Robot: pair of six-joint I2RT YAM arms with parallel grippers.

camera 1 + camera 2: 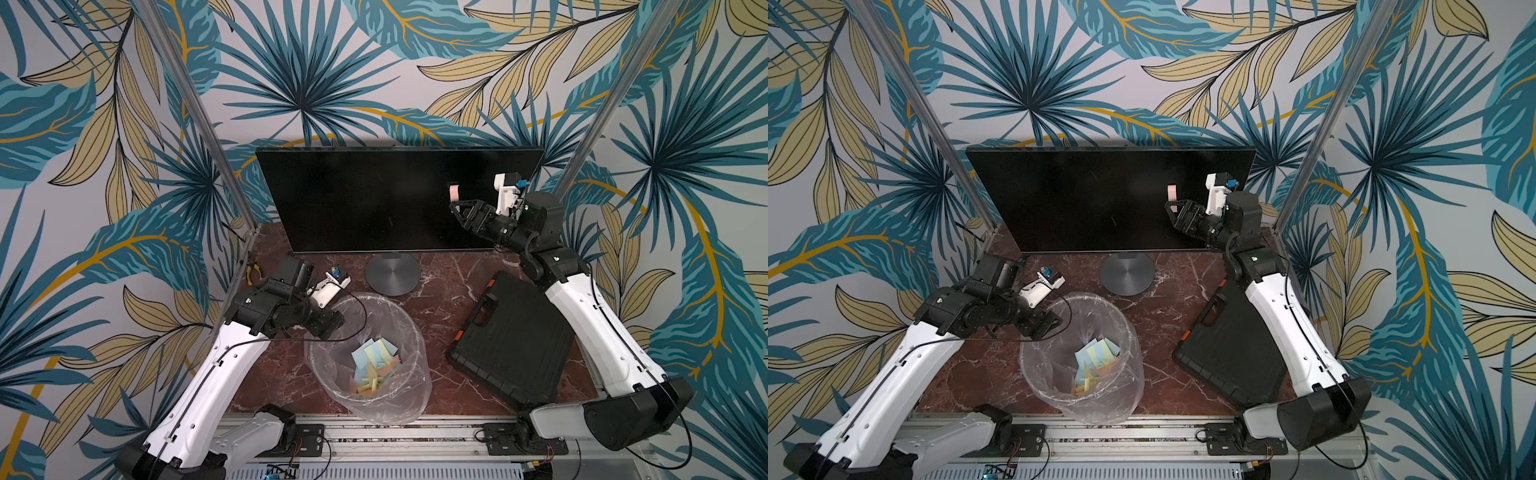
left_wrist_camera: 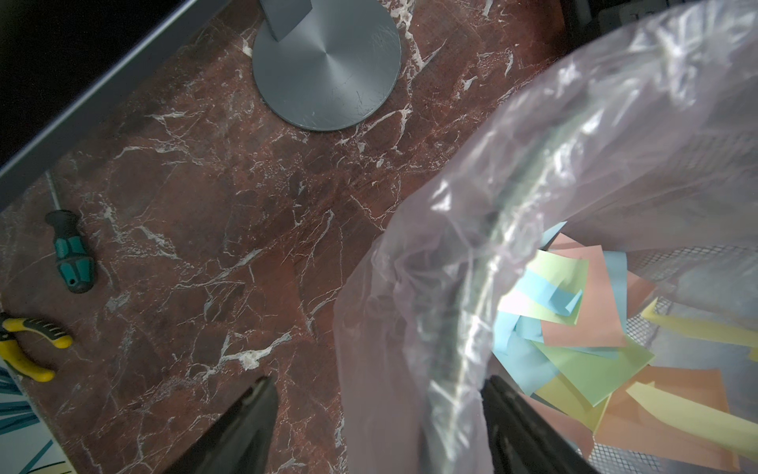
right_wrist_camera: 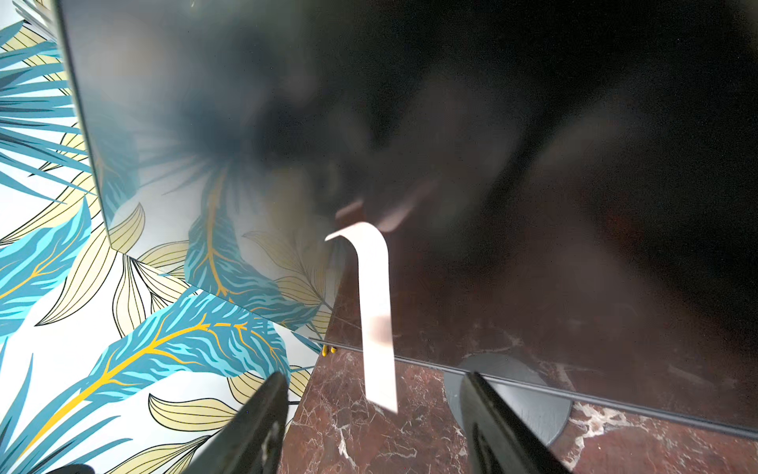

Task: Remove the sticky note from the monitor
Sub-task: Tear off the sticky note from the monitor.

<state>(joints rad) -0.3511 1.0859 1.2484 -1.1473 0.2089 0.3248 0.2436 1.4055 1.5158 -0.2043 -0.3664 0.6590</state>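
The black monitor (image 1: 374, 199) stands at the back of the table in both top views. A pale pink sticky note (image 1: 454, 192) hangs on the right part of its screen, stuck by its top edge and curling away. My right gripper (image 1: 456, 212) is just below and in front of the note. In the right wrist view the note's (image 3: 375, 312) free lower edge hangs between the two spread fingers of that gripper (image 3: 373, 402) without touching either. My left gripper (image 1: 330, 326) is open, low over the far-left rim of the bin, astride it (image 2: 377, 410).
A clear-bagged bin (image 1: 415, 374) holds several coloured notes. A black ribbed case (image 1: 511, 336) lies at the right under my right arm. The monitor's round grey base (image 1: 392, 274) sits mid-table. A screwdriver (image 2: 71, 254) and yellow pliers (image 2: 28, 349) lie at the far left.
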